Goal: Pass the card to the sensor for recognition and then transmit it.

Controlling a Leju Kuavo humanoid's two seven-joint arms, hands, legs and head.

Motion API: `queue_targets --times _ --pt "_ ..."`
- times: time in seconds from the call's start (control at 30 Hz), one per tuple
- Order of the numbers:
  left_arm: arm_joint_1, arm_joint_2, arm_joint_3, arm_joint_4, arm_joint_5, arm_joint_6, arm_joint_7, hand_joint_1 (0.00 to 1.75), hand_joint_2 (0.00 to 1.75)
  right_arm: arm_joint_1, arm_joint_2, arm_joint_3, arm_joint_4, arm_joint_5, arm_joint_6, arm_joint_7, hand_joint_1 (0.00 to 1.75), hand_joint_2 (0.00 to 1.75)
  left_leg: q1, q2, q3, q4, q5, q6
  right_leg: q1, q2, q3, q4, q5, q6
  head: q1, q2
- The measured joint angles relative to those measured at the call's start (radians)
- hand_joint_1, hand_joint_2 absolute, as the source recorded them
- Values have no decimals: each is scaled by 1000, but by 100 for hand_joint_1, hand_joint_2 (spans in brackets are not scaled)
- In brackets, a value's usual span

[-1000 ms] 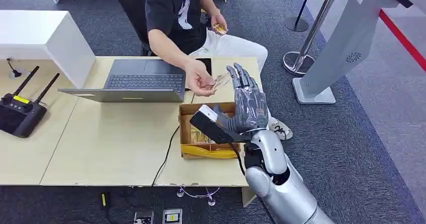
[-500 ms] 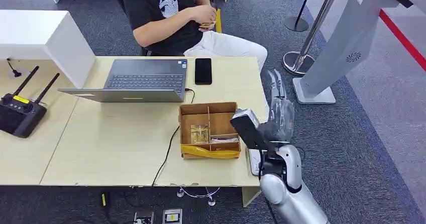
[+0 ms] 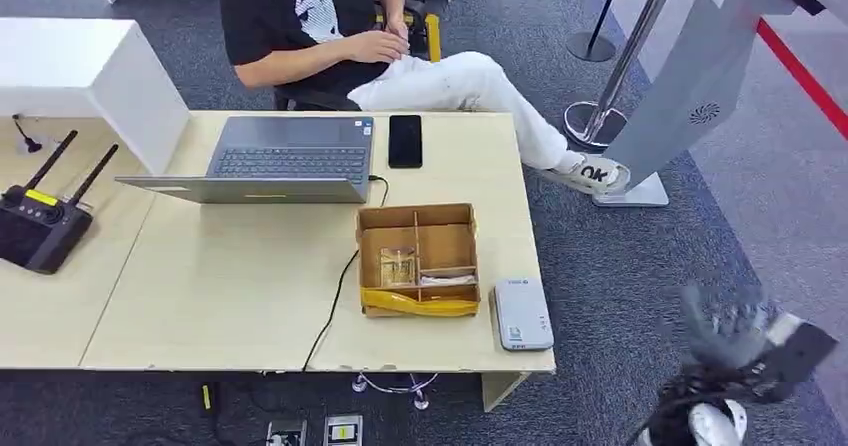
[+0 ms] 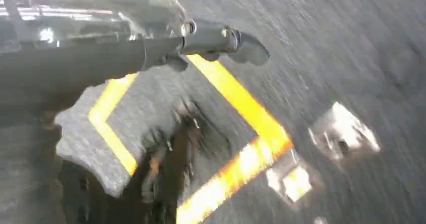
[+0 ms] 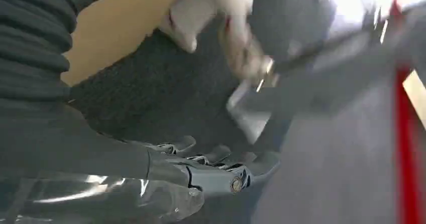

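Observation:
A grey card sensor (image 3: 522,313) lies flat on the table's near right corner, beside a cardboard box (image 3: 416,216) with small items in its compartments. My right hand (image 3: 738,338) hangs blurred over the carpet, well right of the table and low. Its fingers (image 5: 216,175) are stretched out with nothing in them. My left hand (image 4: 201,40) holds nothing, its fingers extended above floor marked with yellow tape. A seated person (image 3: 300,11) behind the table keeps both hands near their lap; I cannot make out a card there.
On the table (image 3: 220,296) sit an open laptop (image 3: 285,156), a black phone (image 3: 405,140) and a black antenna controller (image 3: 40,228) at the left edge. A white kiosk stand (image 3: 690,86) and a stanchion base (image 3: 590,121) stand to the right. The person's leg reaches toward the kiosk.
My right arm swung off the table to the right and down, uncovering the sensor. The person drew their hand back from my hand, leaned back and stretched out a leg.

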Motion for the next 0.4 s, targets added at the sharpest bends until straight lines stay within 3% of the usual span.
queue_targets --times 0.03,0.07,0.1,0.17,0.2,0.23,0.27,0.33,0.37,0.4 --pt "1 1 9 4 11 40 28 75 175 -12 7 -79 108 -23 -41 65 175 175 0 1 0 0 0 0 0 2 1 0 0 0 1 0" --pt "0 1 16 7 20 86 60 175 175 -26 8 -132 225 15 -92 168 175 175 1 2 0 0 -1 1 1 3 2 0 0 0 1 0" --pt "-2 2 24 8 28 141 98 175 175 -36 14 -168 346 99 -151 314 175 175 1 2 1 0 -1 1 1 3 2 0 0 0 2 0" --pt "-7 2 37 10 41 273 181 175 175 -45 54 -213 525 409 -191 739 175 175 1 4 2 0 -2 1 1 4 1 0 0 0 1 0" --pt "-7 2 44 12 46 351 231 175 175 -58 94 -263 575 616 -195 910 175 175 1 7 3 0 -2 1 1 7 -1 0 0 0 -1 0" --pt "-13 -3 52 14 48 432 287 175 175 -68 151 -341 607 880 -195 999 175 175 0 8 3 -1 -2 1 0 9 -2 1 0 0 0 0" --pt "-18 -7 56 16 51 466 322 175 175 -81 194 -432 627 1174 -195 993 175 175 -1 8 5 -3 -2 0 -1 9 -2 2 0 0 -3 0" --pt "-15 -15 62 17 64 470 328 175 175 -98 242 -599 683 1740 -171 917 175 175 1 8 5 -4 -1 -2 1 9 -1 3 -2 -3 -3 0" --pt "-15 -23 70 17 72 465 308 175 175 -100 244 -660 728 2002 -128 809 175 175 1 8 5 -4 -1 -2 1 9 -1 3 -2 -3 0 0" --pt "-15 -27 79 17 77 459 283 175 175 -104 237 -700 769 2101 -58 659 175 175 1 10 5 -4 -1 -2 1 10 -1 3 -2 -3 -3 0"
